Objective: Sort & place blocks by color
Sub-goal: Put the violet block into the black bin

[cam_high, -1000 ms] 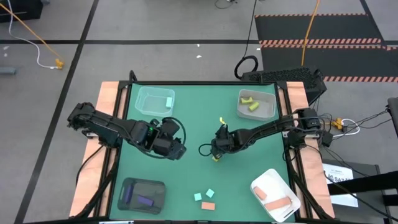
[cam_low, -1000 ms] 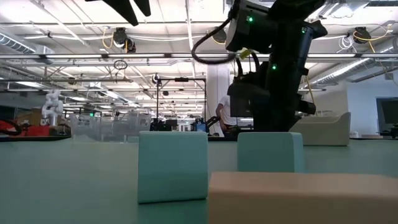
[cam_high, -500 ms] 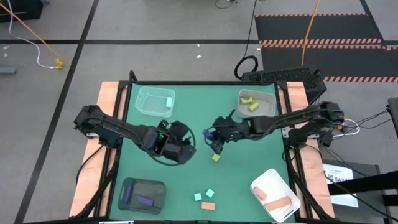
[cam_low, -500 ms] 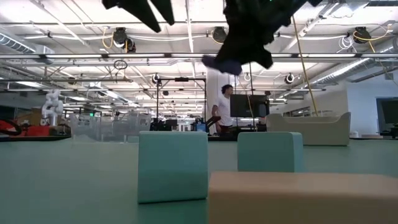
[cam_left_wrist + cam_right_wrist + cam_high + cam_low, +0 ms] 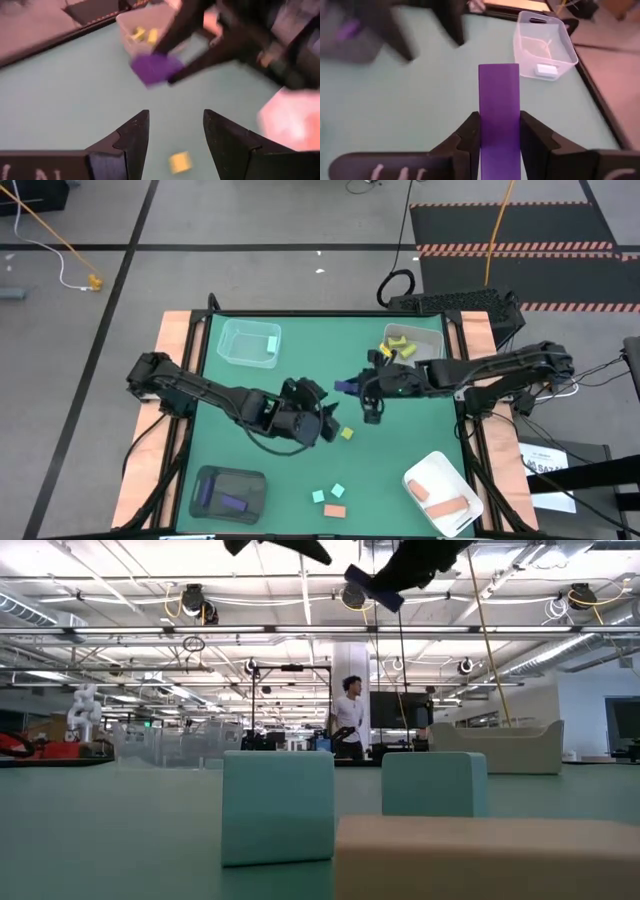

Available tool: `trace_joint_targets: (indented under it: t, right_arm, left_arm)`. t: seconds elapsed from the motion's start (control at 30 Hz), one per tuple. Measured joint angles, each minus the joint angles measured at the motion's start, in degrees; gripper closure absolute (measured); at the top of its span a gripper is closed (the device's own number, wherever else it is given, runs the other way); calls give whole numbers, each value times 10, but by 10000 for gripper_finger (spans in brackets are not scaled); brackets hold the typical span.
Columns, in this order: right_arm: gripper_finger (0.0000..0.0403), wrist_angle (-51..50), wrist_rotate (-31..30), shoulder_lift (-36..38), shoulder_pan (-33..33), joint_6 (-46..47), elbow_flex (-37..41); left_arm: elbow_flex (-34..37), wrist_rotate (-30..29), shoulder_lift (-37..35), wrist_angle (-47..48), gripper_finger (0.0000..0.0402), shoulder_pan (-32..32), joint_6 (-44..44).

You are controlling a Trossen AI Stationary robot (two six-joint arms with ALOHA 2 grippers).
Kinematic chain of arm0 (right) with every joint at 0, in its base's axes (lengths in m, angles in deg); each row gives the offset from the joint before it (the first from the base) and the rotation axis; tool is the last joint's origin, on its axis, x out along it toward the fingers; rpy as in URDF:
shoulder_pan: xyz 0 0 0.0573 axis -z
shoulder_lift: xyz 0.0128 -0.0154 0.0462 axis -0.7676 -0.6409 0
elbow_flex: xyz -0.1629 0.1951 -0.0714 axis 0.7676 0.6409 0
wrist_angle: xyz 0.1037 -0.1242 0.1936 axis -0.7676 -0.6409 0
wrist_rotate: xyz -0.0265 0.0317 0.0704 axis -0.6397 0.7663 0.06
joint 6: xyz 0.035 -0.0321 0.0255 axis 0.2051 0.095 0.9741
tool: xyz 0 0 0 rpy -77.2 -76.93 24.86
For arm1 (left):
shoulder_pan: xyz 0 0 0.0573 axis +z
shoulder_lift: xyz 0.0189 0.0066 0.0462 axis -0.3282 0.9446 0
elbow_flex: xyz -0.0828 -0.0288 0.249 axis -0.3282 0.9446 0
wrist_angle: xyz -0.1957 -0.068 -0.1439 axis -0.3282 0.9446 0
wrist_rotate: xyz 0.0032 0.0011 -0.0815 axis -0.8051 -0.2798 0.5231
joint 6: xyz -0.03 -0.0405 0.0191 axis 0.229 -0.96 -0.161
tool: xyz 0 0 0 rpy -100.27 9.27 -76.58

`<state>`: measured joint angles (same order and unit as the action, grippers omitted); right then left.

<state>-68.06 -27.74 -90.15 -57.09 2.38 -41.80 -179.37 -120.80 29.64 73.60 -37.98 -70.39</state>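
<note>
From above, the right claw [image 5: 372, 402] has lifted a purple bar [image 5: 346, 387] off the counter [image 5: 300, 340] and swung toward the left claw [image 5: 330, 424], which has closed in high above a yellow-green block [image 5: 347, 434].

The right wrist camera shows the purple bar [image 5: 498, 117] pinched. The left claw [image 5: 172, 127] gapes wide and empty: likely a handover.

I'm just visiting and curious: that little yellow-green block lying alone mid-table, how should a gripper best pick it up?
Probably from straight above, fingers closing on two opposite flat sides. The yellow-green block is a small cube lying flat on the table with clear space around it. The open left gripper is high above it; the right gripper already holds a purple bar.
</note>
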Motion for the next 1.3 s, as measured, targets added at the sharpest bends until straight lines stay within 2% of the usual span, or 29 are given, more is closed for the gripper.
trace_joint_targets:
  t: [0.23,0.43,0.8,0.93,1.1,1.3]
  right_arm:
    - [319,-47,-57,20,-15,-111,0]
    - [319,-34,-61,19,-36,-158,0]
    - [319,-32,-58,19,-44,-162,0]
    - [319,-30,-58,19,-44,-162,0]
    - [303,-32,-62,19,-45,-161,0]
    - [298,-35,-61,19,-45,-114,0]
  left_arm:
    - [0,1,1,-93,215,25,-136]
    - [0,31,27,-113,215,48,-209]
    - [0,33,37,-129,216,49,-226]
    - [0,33,38,-128,251,49,-223]
    - [0,52,37,-130,346,51,-214]
    - [-1,60,37,-130,345,54,-204]
